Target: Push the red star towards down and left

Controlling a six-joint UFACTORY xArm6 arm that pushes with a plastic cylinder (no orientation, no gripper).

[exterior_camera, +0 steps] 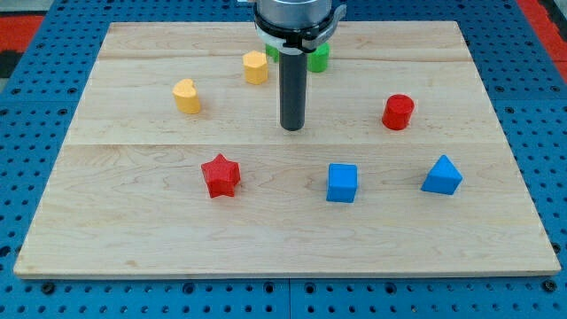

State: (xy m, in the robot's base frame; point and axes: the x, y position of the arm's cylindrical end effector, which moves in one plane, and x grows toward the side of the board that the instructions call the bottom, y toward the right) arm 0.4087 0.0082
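The red star [221,175] lies on the wooden board [133,230], left of centre and toward the view's bottom. My tip [292,128] stands at mid-board, up and to the right of the red star, with a clear gap between them. It touches no block.
A yellow heart [187,97] and a yellow hexagon-like block [255,67] sit at upper left. Green blocks [317,58] are partly hidden behind the rod at the top. A red cylinder [399,112] is at right. A blue cube [342,182] and a blue triangle-like block [442,175] are at lower right.
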